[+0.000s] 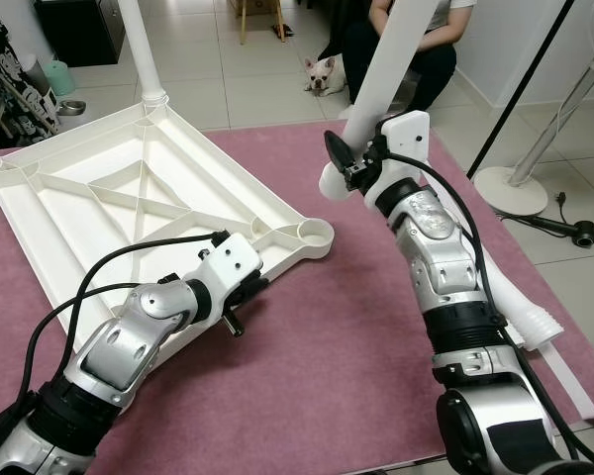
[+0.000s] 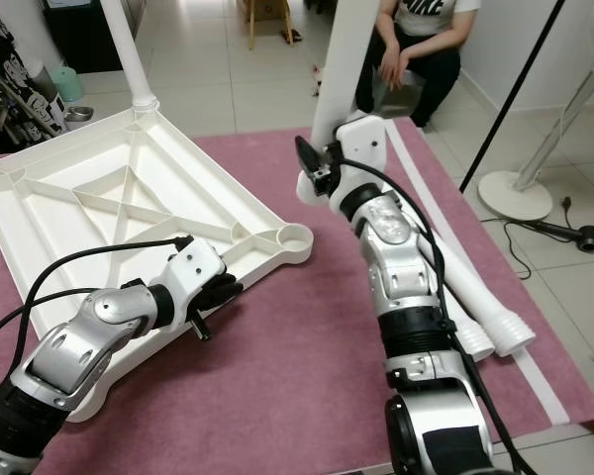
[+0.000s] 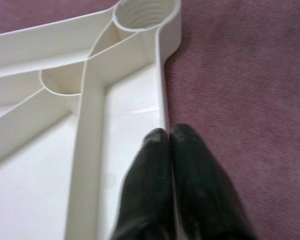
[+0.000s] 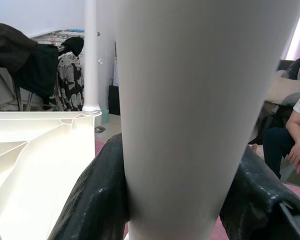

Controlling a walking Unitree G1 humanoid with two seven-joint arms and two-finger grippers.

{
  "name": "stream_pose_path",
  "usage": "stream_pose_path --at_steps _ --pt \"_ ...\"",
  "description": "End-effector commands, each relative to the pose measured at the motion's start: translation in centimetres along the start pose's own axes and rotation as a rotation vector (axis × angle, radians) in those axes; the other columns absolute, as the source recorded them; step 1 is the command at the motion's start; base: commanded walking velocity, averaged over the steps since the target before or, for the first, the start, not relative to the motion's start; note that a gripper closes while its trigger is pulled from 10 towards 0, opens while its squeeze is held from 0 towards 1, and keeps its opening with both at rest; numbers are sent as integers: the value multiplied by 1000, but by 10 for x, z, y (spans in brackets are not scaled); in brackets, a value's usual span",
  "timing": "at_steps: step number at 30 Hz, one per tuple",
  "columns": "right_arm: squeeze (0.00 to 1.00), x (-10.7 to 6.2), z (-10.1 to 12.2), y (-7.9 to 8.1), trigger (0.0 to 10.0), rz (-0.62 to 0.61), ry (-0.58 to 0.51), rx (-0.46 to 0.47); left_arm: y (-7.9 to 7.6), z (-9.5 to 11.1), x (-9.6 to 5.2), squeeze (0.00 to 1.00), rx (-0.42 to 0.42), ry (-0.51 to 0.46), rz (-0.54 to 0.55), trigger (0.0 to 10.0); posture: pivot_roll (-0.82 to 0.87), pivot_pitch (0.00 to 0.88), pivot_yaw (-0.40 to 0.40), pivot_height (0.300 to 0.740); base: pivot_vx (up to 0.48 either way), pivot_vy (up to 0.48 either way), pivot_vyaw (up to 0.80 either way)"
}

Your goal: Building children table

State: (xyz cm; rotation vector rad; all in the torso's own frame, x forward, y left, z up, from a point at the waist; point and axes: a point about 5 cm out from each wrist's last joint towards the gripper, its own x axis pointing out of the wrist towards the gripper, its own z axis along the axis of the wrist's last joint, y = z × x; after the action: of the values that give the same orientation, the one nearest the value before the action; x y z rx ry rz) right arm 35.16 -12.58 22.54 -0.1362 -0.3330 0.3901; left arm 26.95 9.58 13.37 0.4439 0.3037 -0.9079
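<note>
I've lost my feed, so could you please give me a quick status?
Right pincer shut on leg, held upright. Left pincer shut, pressing tabletop rim. Spare legs on mat; nothing blocking.

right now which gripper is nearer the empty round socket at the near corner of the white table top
Left. The right gripper holds a white plastic table leg higher up and farther from the empty socket. The left gripper, fingers shut, rests on the white ribbed table top's edge close to the socket.

Small dog [image 1: 322,74] on tile floor [image 1: 218,69] beside seated person [image 1: 416,40]. Pedestal fan [image 1: 520,183] off rug's [image 1: 327,376] right side, teal cup [image 1: 58,77] and metal bowl [image 1: 71,107] far left.
</note>
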Motion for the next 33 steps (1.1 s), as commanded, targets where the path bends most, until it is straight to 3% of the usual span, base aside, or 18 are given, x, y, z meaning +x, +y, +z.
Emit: stream_pose_path --at_steps 1,2,3,5,6,11,14,15,17,18,22,25,27,29,30,32,33 --pt "0 2 3 1 10000 7 -8 1 4 -19 4 0 -9 98 135 10000 59 0 40 740 0 0 0" --pt "0 1 3 1 10000 6 -8 1 5 -20 6 0 -1 104 145 10000 59 0 40 740 0 0 0" --pt "0 1 3 1 10000 5 -8 1 5 -19 7 302 0 100 142 10000 57 0 44 740 0 0 0" --pt "0 1 3 2 10000 4 -8 1 6 -19 7 302 -1 95 138 10000 57 0 45 740 0 0 0" --pt "0 1 3 2 10000 3 -8 1 5 -17 7 1000 -15 83 125 10000 57 0 45 740 0 0 0" --pt "0 1 3 2 10000 1 -10 -1 7 1 1 1000 -170 -46 87 10000 58 0 47 740 0 0 0" --pt "0 1 2 2 10000 3 -9 -1 10 6 1 1000 -213 -79 93 10000 63 0 43 740 0 0 0" --pt "0 1 2 2 10000 5 -9 0 10 4 2 702 -189 -64 100 10000 64 0 43 740 0 0 0" --pt "0 1 2 3 10000 7 -9 1 10 3 3 702 -169 -53 105 10000 64 0 43 740 0 0 0" --pt "0 2 2 3 10000 9 -10 1 10 0 5 0 -136 -26 119 10000 65 0 42 740 0 0 0" --pt "0 2 3 4 10000 12 -13 2 8 -8 12 0 -66 26 138 10000 61 0 43 740 0 0 0" --pt "0 2 3 4 10000 12 -14 1 6 -13 15 0 -20 63 134 9098 57 0 46 740 0 0 0" --pt "0 2 3 4 10000 11 -14 1 6 -14 16 0 -22 69 135 9020 57 0 46 740 0 0 0" --pt "0 1 3 3 10000 9 -14 1 6 -16 17 0 -34 82 137 6471 56 0 49 740 0 0 0" --pt "0 1 3 3 10000 7 -13 1 7 -17 18 0 -47 85 139 2824 55 0 51 740 0 0 0" --pt "0 1 3 3 10000 6 -13 2 8 -18 18 0 -55 88 140 2824 55 0 51 740 0 0 0" --pt "0 1 3 3 10000 5 -13 2 8 -18 18 0 -74 88 139 0 55 0 53 740 0 0 0"
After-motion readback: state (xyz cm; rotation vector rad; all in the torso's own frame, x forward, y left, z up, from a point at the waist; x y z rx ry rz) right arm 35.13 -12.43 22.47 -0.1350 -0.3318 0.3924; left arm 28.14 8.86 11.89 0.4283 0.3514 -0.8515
